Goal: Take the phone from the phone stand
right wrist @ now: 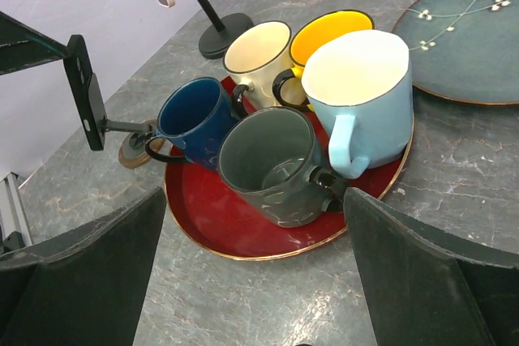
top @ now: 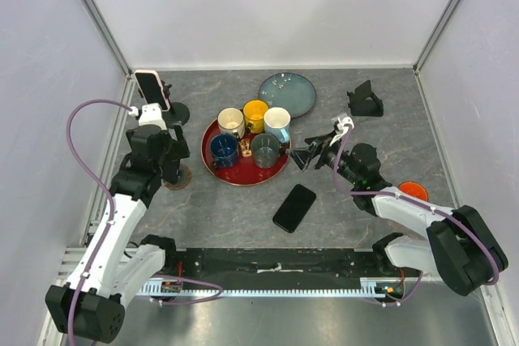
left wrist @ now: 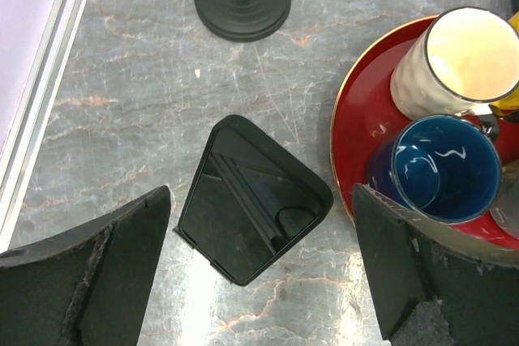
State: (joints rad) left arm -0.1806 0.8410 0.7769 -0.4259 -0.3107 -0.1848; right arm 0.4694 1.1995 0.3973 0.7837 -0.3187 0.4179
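1. Left gripper [left wrist: 261,196] spread wide, empty, above a black wedge stand [left wrist: 251,200] near the worktop [top: 235,208] left edge;
2. Right gripper [right wrist: 253,200] likewise released, facing the red tray [right wrist: 203,216];
3. Pink-cased phone [top: 151,88] sits on its pole stand [top: 176,113], far-left corner; black phone [top: 293,207] lies flat toward the near edge.

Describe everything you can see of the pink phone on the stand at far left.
The phone is a slim slab with a pink rim and dark glossy face. It sits upright and tilted, off the table, in the cradle of a black stand with thin pole and round base, near the left wall. Only the stand touches it.
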